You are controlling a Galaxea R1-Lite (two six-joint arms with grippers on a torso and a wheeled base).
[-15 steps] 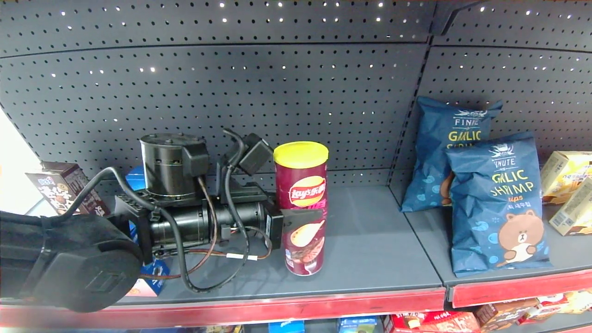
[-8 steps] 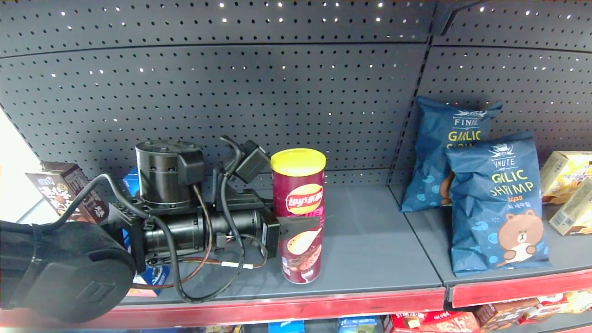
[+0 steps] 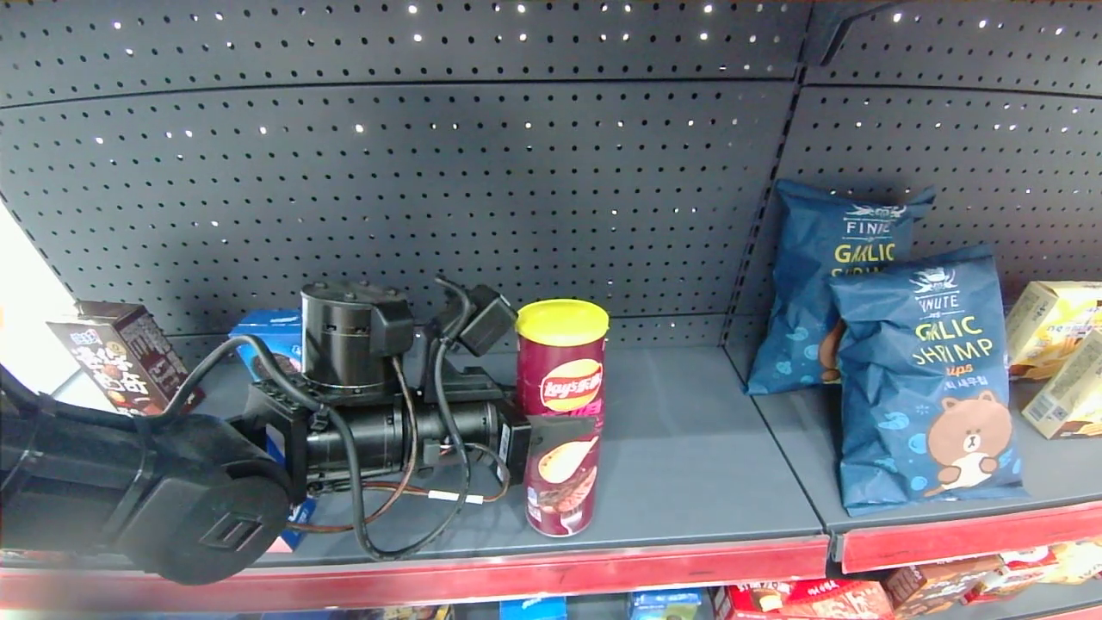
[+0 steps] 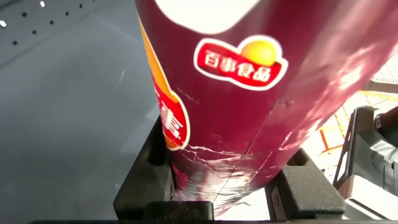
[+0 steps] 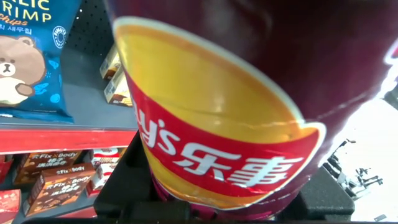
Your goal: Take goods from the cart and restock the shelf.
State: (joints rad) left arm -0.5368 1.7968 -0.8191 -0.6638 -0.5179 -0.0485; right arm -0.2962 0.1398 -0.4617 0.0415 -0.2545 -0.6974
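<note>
Maroon cardboard chip can (image 3: 561,413), yellow-lidded, stands upright near the grey metal shelf board's (image 3: 689,448) six o'clock edge, with the left gripper (image 3: 551,428) clamped on it from nine o'clock. Left wrist view: black jaws squeeze its lower body, so seat the base flat before letting go. Right wrist view: the right gripper (image 5: 230,208) pinches a second maroon can (image 5: 249,124).

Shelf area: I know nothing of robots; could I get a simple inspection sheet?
Surface: grey shelf with a red front edge.
Job's things: chip can upright near the front edge; second chip can in the right wrist view.
Clutter: blue snack bags, yellow boxes, brown carton, blue box.
Claws: left claw shut on chip can; right claw shut on second chip can.
Cables: black cables loop along the left arm.
Surroundings: perforated back panel; boxed goods below.
</note>
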